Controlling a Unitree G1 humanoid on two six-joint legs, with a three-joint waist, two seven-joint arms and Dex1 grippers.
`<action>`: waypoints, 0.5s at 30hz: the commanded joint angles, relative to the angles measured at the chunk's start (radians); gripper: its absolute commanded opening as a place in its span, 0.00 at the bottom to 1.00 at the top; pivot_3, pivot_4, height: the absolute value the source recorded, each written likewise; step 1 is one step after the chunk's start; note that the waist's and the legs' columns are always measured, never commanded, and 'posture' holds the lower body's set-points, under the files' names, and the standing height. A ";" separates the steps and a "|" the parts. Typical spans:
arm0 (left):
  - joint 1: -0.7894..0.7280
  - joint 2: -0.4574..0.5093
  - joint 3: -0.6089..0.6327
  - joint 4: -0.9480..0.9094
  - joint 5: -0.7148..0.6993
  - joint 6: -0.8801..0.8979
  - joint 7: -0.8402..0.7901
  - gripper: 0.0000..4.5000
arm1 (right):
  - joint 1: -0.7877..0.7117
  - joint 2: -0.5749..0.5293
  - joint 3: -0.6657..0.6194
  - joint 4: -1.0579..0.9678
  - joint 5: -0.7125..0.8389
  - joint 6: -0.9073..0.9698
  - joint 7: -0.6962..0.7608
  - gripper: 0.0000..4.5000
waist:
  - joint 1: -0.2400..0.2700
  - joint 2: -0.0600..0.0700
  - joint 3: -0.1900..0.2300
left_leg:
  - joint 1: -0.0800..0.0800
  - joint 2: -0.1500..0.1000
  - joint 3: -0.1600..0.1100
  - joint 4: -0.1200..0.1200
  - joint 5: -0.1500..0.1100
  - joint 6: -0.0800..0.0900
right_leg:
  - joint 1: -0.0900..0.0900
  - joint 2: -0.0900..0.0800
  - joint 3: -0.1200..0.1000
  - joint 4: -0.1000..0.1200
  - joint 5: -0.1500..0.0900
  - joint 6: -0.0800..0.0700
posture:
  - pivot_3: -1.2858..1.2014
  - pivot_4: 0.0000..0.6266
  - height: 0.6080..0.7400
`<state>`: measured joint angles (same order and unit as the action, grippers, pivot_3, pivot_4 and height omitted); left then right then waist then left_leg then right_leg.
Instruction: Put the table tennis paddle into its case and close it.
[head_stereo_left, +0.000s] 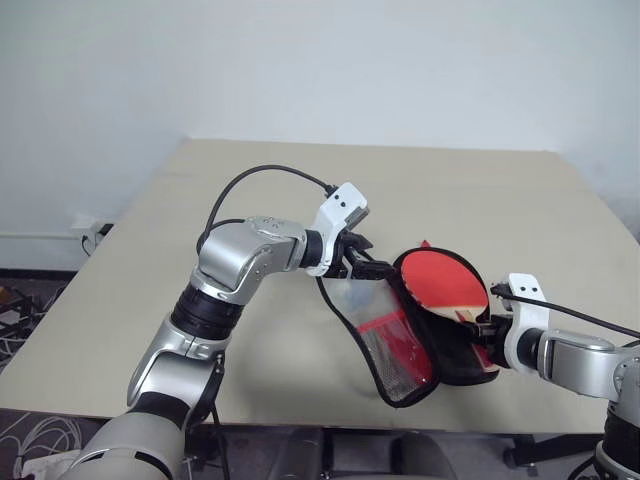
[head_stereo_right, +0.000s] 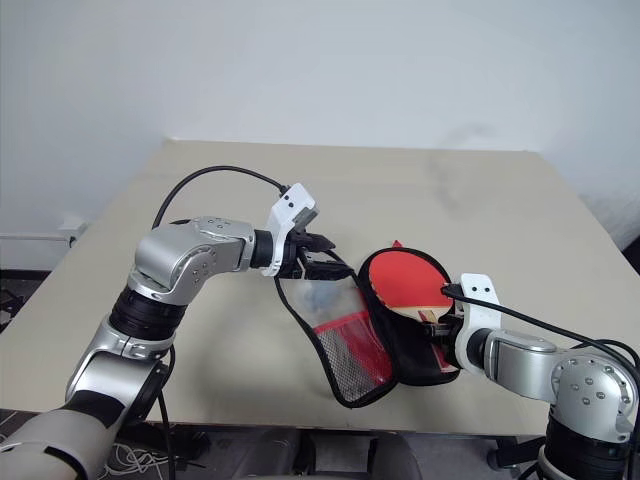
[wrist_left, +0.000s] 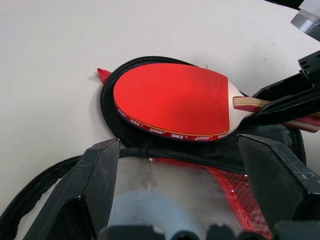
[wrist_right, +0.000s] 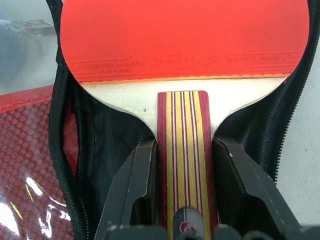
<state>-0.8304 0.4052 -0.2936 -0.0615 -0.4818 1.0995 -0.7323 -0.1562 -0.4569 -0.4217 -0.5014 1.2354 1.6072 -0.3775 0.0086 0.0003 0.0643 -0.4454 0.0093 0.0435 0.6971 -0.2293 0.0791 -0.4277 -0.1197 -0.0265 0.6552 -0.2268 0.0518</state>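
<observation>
The case (head_stereo_left: 400, 350) lies open near the table's front edge, black with a red-trimmed mesh pocket. Its upper flap (wrist_left: 190, 185) stands lifted, and my left gripper (head_stereo_left: 362, 262) is part open at that flap's black rim. The table tennis paddle (head_stereo_left: 440, 280) hovers tilted over the case's black-lined lower half (head_stereo_right: 425, 350), its red blade inside the zip outline. My right gripper (wrist_right: 182, 142) is shut on the striped wooden handle (wrist_right: 184, 125), coming in from the right.
The beige table (head_stereo_left: 250, 200) stretches bare behind and to the left of the case. A white wall rises past its far edge. Cables (head_stereo_left: 30, 440) lie on the floor at the left, below a wall socket (head_stereo_left: 90, 232).
</observation>
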 joint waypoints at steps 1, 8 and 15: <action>-0.009 -0.001 0.012 -0.035 0.004 -0.014 -0.005 0.88 | -0.029 -0.012 -0.018 -0.008 -0.001 0.007 -0.033 0.27 | 0.000 0.000 0.000 | 0.000 0.000 0.000 0.000 0.000 0.000 | 0.000 0.000 0.000 0.000 0.000 0.000 | 0.52 0.00 0.61; -0.008 -0.003 0.013 -0.040 0.001 -0.009 -0.003 0.88 | -0.042 0.010 -0.010 0.014 -0.034 0.007 -0.074 0.27 | 0.000 0.000 0.000 | 0.000 0.000 0.000 0.000 0.000 0.000 | 0.000 0.000 0.000 0.000 0.000 0.000 | 0.52 0.00 0.61; -0.001 -0.001 0.015 -0.049 -0.002 -0.004 -0.002 0.88 | -0.046 0.019 -0.028 0.044 -0.081 0.007 -0.110 0.27 | 0.000 0.000 0.000 | 0.000 0.000 0.000 0.000 0.000 0.000 | 0.000 0.000 0.000 0.000 0.000 0.000 | 0.52 0.00 0.61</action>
<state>-0.8246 0.4051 -0.2935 -0.0721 -0.4830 1.1012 -0.7317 -0.1878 -0.4273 -0.4092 -0.4571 1.1933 1.6072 -0.4544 0.0090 0.0006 0.0641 -0.4455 0.0089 0.0436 0.6971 -0.2292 0.0793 -0.4273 -0.1200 -0.0263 0.6549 -0.2268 0.0517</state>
